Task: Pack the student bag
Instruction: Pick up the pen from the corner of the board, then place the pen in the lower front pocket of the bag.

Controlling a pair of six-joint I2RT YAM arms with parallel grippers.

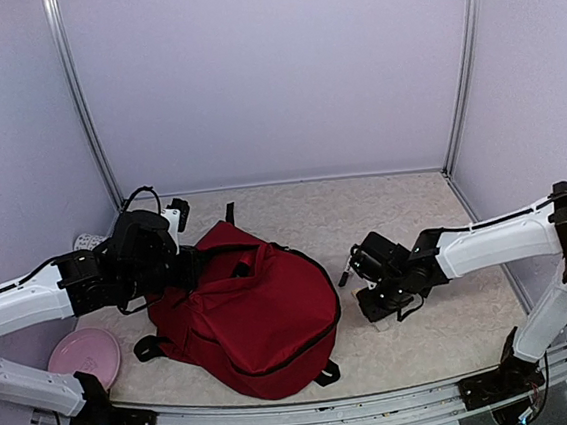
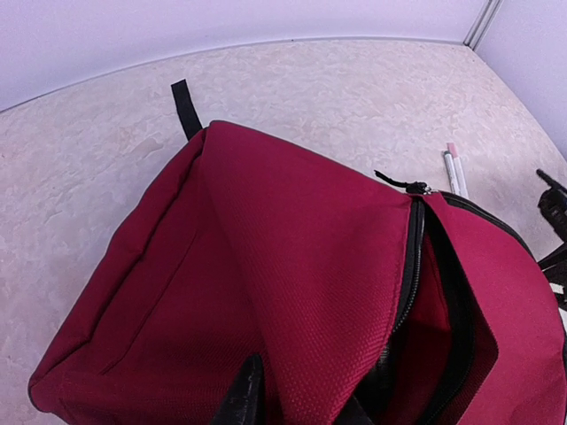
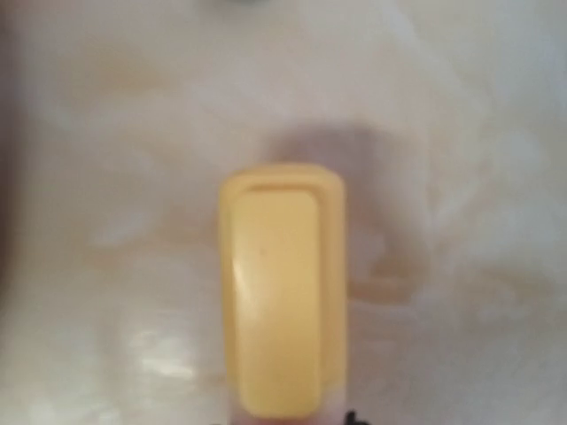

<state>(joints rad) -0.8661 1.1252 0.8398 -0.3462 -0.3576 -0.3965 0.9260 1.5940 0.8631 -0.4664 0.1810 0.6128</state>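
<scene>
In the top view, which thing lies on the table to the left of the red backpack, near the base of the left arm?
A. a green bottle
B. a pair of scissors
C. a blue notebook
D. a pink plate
D: a round pink plate lies flat on the table, just left of the red backpack.

The student bag (image 2: pixel 292 266) runs off the bottom and right edges of the left wrist view, where only the tips of the left jaws show against its fabric; whether they pinch it is unclear. Right of the bag, the right jaws are hidden beneath their own wrist from above, and a blurred yellow block (image 3: pixel 279 292) is cut off at its lower end.
</scene>
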